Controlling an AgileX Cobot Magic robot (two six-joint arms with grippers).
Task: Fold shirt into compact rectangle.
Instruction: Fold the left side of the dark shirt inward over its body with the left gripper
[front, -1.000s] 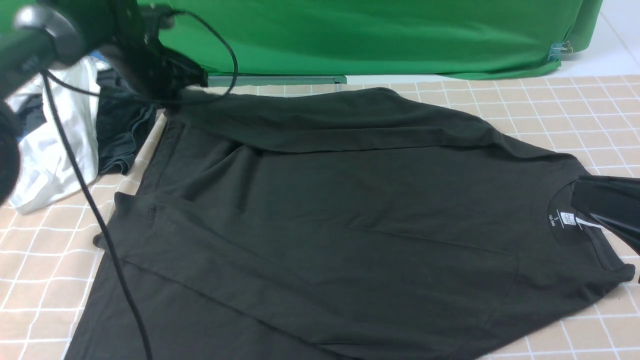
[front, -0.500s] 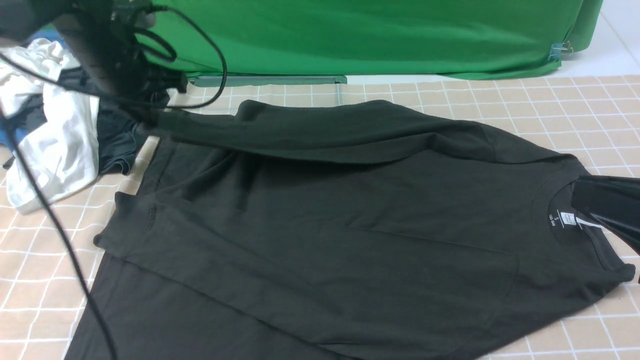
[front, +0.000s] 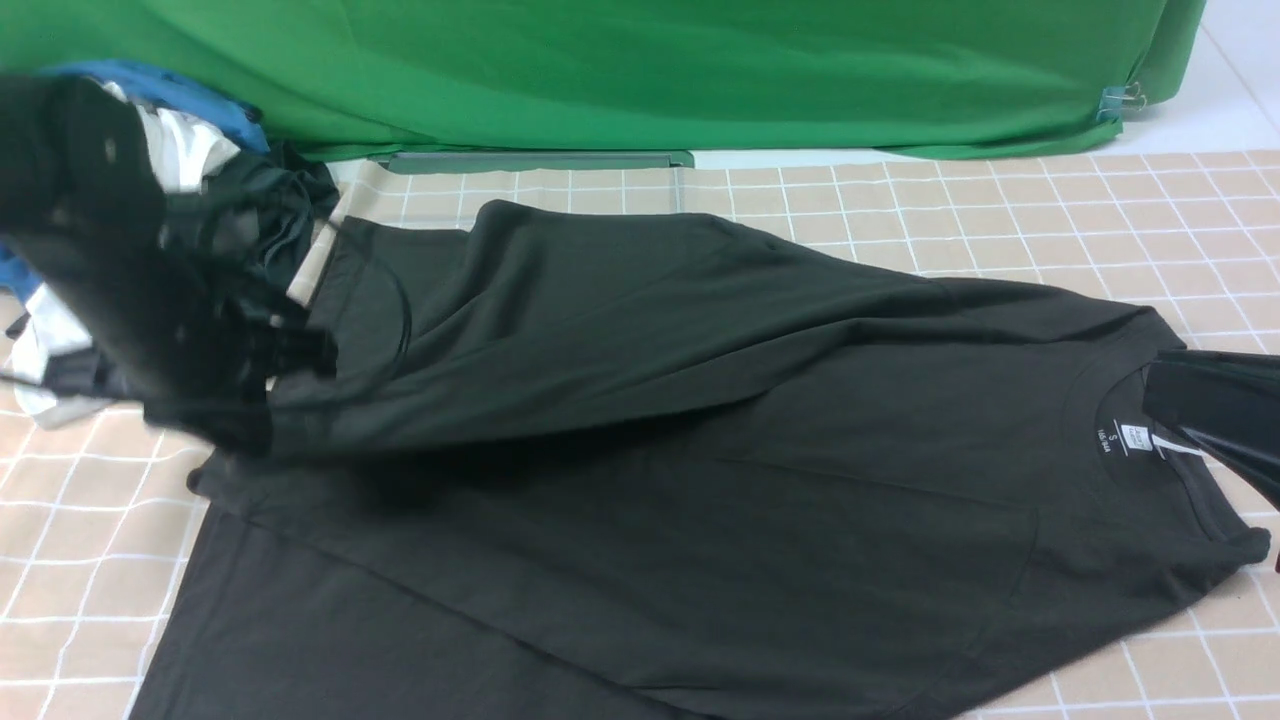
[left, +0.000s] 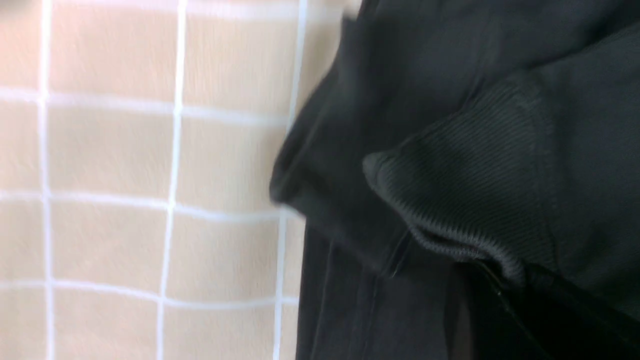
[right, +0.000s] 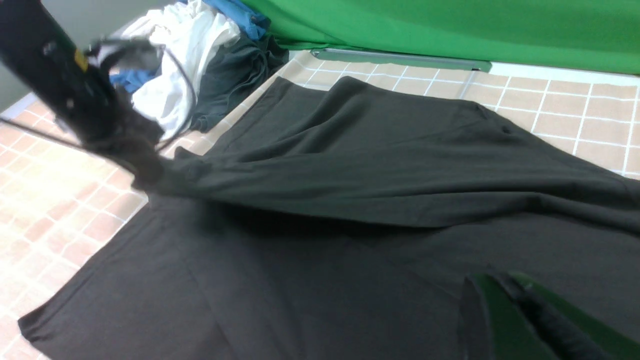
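1 large black long-sleeved knit shirt, 1 crumpled white garment, 1 dark grey-teal garment, 1 blue cloth. 1 green fabric backdrop, 1 beige checked table cover.

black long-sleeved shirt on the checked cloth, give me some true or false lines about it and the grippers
The black long-sleeved knit shirt lies on a beige checked tablecloth. True.
Its white neck label shows beside the right gripper. True.
The left gripper is open and empty. False: it is shut on the shirt's ribbed cuff.
The hanging cloth backdrop is blue. False: it is green.
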